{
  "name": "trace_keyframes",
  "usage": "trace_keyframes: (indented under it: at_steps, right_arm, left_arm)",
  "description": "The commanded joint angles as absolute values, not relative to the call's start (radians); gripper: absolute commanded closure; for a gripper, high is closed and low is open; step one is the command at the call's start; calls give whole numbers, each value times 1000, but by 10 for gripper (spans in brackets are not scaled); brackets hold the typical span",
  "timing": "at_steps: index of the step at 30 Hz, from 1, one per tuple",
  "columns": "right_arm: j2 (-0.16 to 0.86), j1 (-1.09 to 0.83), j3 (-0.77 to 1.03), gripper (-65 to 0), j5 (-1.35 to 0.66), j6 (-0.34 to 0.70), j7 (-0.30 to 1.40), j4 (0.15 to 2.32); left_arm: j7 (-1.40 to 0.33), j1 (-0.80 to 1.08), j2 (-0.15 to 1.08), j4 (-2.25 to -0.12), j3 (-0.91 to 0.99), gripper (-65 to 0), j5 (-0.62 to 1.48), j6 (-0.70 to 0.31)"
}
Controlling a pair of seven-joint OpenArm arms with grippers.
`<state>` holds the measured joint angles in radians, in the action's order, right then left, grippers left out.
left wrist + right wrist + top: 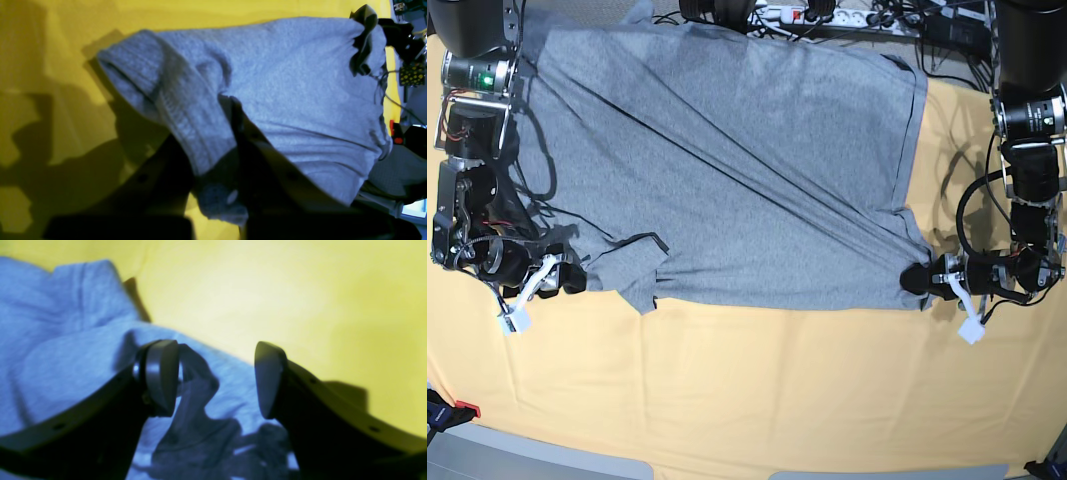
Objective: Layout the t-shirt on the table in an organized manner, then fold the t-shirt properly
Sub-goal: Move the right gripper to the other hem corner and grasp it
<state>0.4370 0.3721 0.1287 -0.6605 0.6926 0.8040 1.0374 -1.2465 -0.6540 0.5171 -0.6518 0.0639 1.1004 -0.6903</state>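
We start at the left gripper (924, 280): clenched on the t-shirt (727, 160), pinching the corner of the shirt nearest that arm; the left wrist view shows grey fabric bunched between dark jaws. The right gripper (217, 380) is released, jaws standing wide with nothing between them, hovering over the rumpled sleeve edge on the opposite side of the shirt; whether the pads (160, 373) touch the cloth is unclear.

The shirt lies spread on the table (757, 390), toward its far edge, top hem running off near the cables at the back. Long diagonal creases run across the shirt toward the left-hand pinch. A small flap (642, 275) is folded over at the shirt's near edge, close to the right gripper.

Risks, as we judge them:
- One-sided pull. Only one corner is held, so any tug from the left arm would drag the whole shirt and deepen the diagonal creases.
- The right gripper may close on a double layer at the folded flap and lock the fold in.
- It may also close on table cloth with the shirt, same soft stuff underneath.
- The shirt's far edge could slide off the table or snag on the cables there.
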Motion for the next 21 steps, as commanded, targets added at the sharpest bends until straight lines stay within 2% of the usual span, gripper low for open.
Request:
trace_keyframes:
  at_steps: [1,12,14,17,18,21]
  right_arm:
    - [455,402,137,-377,-656,698,770,1048]
    - [430,379,78,-363,-606,698,759,1046]
    - [430,382,57,-285,-575,698,728,1046]
    - [430,398,51,-59,-555,698,715,1046]
    - [430,407,52,-3,-550,698,714,1046]
    - [430,433,52,0,-542,698,716,1046]
  left_arm:
    - [-1228,-687,535,-665,68,0,1121,-698]
    - [-1228,-687,535,-665,68,0,1185,-698]
    - [-1228,-687,535,-665,68,0,1188,-698]
    - [-1229,-687,535,-665,68,0,1187,-698]
    - [-1229,-687,535,-665,68,0,1187,-698]
    - [-1228,-687,535,-665,68,0,1188,-698]
